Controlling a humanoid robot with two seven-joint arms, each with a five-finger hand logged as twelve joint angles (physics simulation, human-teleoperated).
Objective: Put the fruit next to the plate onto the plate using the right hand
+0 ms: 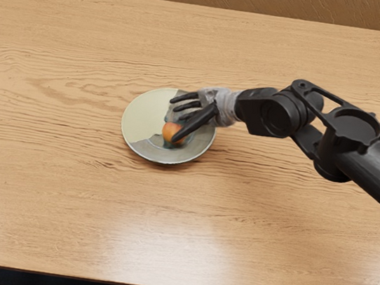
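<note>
A small orange fruit [171, 133] lies on the pale green plate [142, 118], right of the plate's middle. My right hand [188, 117] reaches in from the right and hovers over the plate's right half. Its dark fingers [185, 100] are spread and point left. The lowest finger runs down to the fruit's right side; I cannot tell whether it touches. The hand hides part of the plate's right rim. The right arm [333, 134] stretches across the table from the right edge. The left arm does not show.
The plate sits on a wide wooden table [179, 219]. A dark wall strip runs along the table's far edge at the top.
</note>
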